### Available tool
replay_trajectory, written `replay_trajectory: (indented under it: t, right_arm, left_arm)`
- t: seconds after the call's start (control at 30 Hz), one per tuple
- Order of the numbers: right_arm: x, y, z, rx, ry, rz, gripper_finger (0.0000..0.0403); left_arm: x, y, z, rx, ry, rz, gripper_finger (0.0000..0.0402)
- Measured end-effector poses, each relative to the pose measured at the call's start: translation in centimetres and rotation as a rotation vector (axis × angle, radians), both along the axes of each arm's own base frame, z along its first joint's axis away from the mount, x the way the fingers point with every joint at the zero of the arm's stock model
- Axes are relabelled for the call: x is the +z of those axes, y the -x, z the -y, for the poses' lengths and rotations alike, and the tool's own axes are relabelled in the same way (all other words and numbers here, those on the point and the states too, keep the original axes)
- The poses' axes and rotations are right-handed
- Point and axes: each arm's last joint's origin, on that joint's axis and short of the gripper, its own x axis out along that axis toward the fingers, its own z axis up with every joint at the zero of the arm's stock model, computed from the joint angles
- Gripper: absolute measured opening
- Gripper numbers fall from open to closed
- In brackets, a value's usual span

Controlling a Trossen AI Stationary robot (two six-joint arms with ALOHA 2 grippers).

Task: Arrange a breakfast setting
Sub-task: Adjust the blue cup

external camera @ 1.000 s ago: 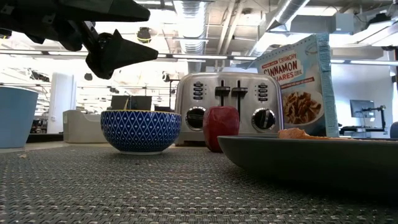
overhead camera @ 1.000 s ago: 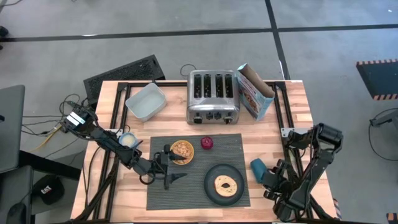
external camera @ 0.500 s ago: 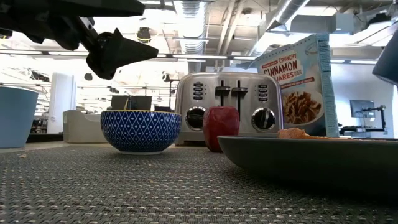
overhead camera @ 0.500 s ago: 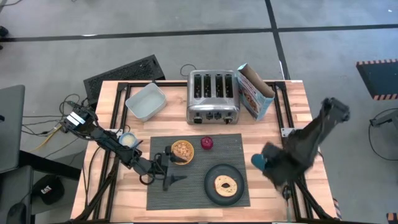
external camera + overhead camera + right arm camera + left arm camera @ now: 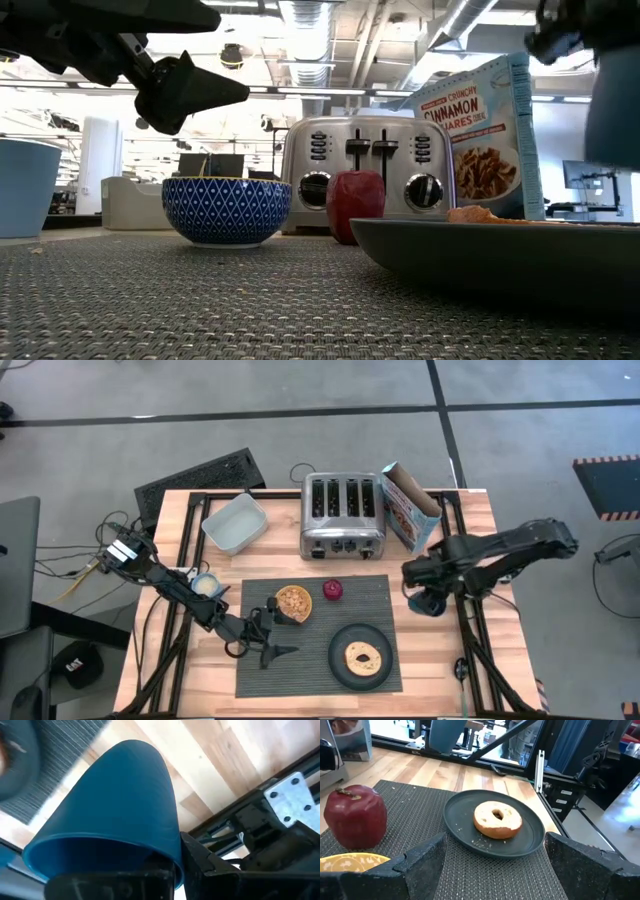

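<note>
The dark grey ribbed placemat (image 5: 315,632) lies at the table's near middle. On it stand the small yellow bowl (image 5: 293,603), blue-patterned outside (image 5: 226,209), the red fruit (image 5: 332,590) (image 5: 355,815), and the dark plate (image 5: 361,656) with the bagel (image 5: 497,819). My left gripper (image 5: 279,631) (image 5: 495,870) hovers open above the mat, just near-side of the bowl, empty. My right gripper (image 5: 418,582) is shut on the dark blue cup (image 5: 431,603) (image 5: 120,800), above the wood right of the mat. A spoon lies on the wood at the table's near right. My right gripper holds the cup at its rim end (image 5: 167,852), with one dark finger (image 5: 200,860) against the outer wall. Whether the other finger is inside the cup, I cannot tell. The arm reaches in from the table's right. The cup is lifted clear, tilted, its base pointing away from the gripper.
The chrome toaster (image 5: 343,515) and a cereal box (image 5: 408,505) stand at the far edge, a pale rectangular container (image 5: 235,523) at the far left. A light blue cup (image 5: 205,585) stands left of the mat. Metal frame rails (image 5: 470,630) run along the right.
My right gripper has swung up from beside the plate toward the far edge, carrying the blue cup. The cup stood on the wood right of the plate and is now lifted clear and tilted.
</note>
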Motion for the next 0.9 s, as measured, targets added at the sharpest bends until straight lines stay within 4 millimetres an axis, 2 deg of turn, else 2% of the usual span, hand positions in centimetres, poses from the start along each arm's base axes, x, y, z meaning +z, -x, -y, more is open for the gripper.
replay_trajectory:
  t: [0.2,0.37,0.57,0.9]
  right_arm:
    - [-4.2,-0.6,0.7,0.065,-0.091,-0.091,0.0033]
    - [-6.3,-0.6,1.0,0.093,-0.105,-0.117,0.0036]
    - [-7.6,-0.2,1.3,0.066,-0.151,-0.133,0.0038]
    - [-7.8,-0.6,1.3,0.057,-0.182,-0.095,0.0046]
  left_arm:
    - [0.0,0.0,0.0,0.000,-0.001,0.000,0.0322]
    - [0.0,0.0,0.0,0.000,0.000,0.000,0.0322]
    - [0.0,0.0,0.0,0.001,0.000,0.001,0.0322]
    - [0.0,0.0,0.0,0.002,0.001,0.003,0.0322]
